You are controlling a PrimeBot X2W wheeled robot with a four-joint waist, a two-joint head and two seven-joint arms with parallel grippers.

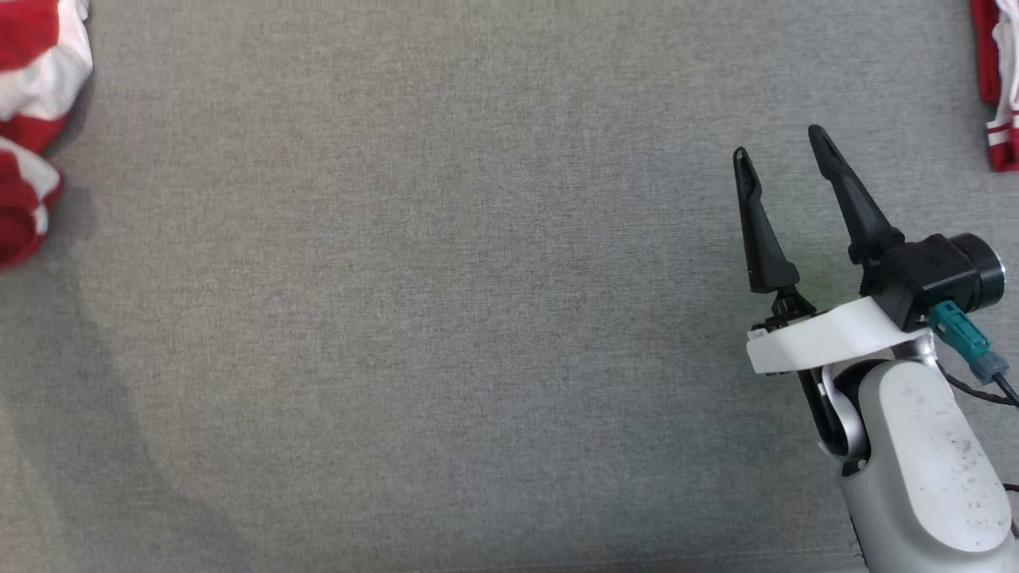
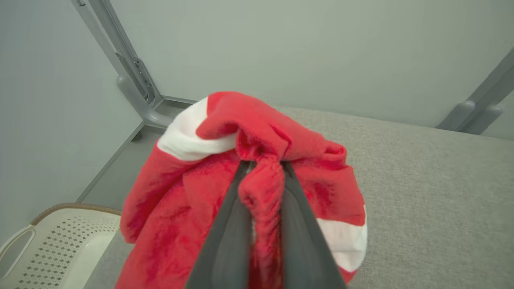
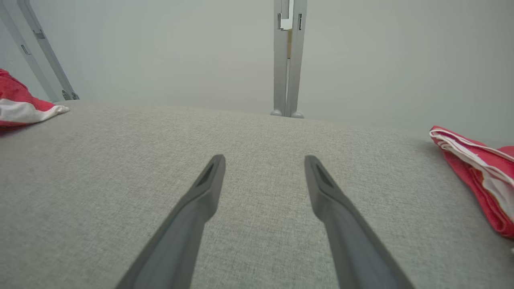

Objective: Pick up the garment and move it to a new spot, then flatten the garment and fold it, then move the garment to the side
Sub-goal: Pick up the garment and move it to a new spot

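Left claw pinching fold of red-white fleecy garment; right claw spread wide, empty.

left gripper: clamped on a garment fold
garment: red, white bands, bunched
table: grey fabric
basket: pale, perforated, lower left

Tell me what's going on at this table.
The robot is starting on a laundry job. Its left gripper is shut on a bunched fold of the red and white garment, which hangs crumpled at the left edge of the grey table. The right gripper hangs open over the table's right side, holding nothing. A second red and white piece lies at the far right edge, and a pale perforated basket sits beside the table on the left.
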